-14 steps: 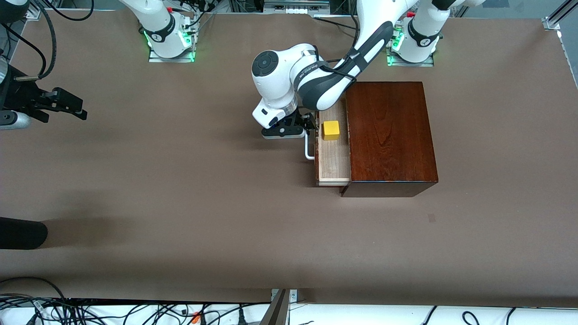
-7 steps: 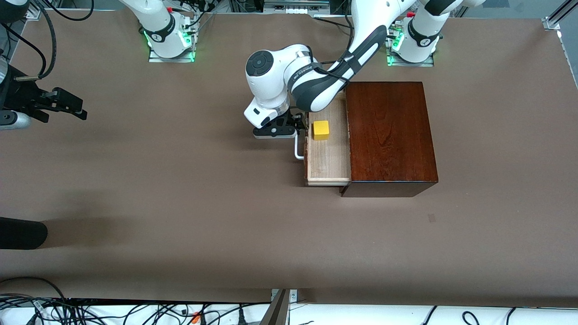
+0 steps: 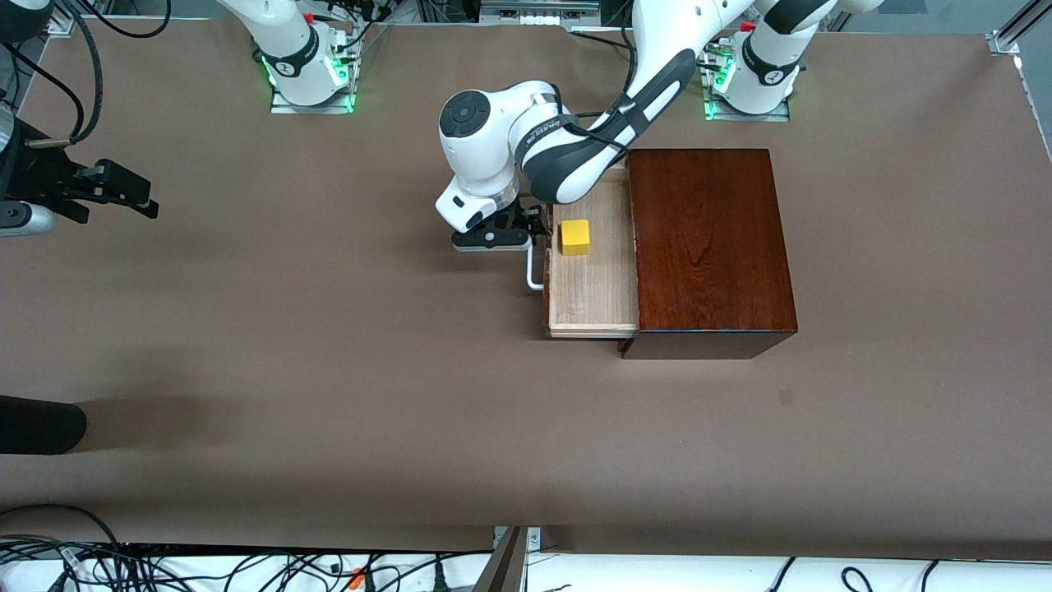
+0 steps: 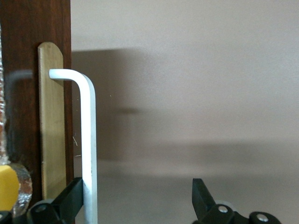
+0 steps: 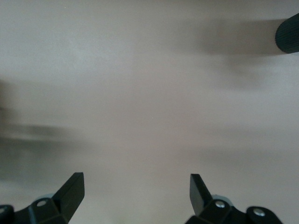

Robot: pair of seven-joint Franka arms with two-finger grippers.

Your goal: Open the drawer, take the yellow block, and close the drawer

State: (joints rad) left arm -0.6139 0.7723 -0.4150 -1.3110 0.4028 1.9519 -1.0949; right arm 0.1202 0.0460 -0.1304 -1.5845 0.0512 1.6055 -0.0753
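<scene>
The left gripper [image 3: 538, 234], fingers apart, is hooking one finger inside the handle [image 3: 534, 275] mid-frame; it could slip. The yellow block [image 3: 575, 237] is sitting in the drawer [image 3: 593, 288]. The right gripper [image 3: 136, 196] is waiting, fingers spread, at the frame's left edge.

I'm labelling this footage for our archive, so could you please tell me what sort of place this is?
Probably a robotics lab bench: two arm bases bolted along a brown-covered table, loose cables at its edge, and only a mahogany box with its drawer pulled out, laid out like a test.
</scene>
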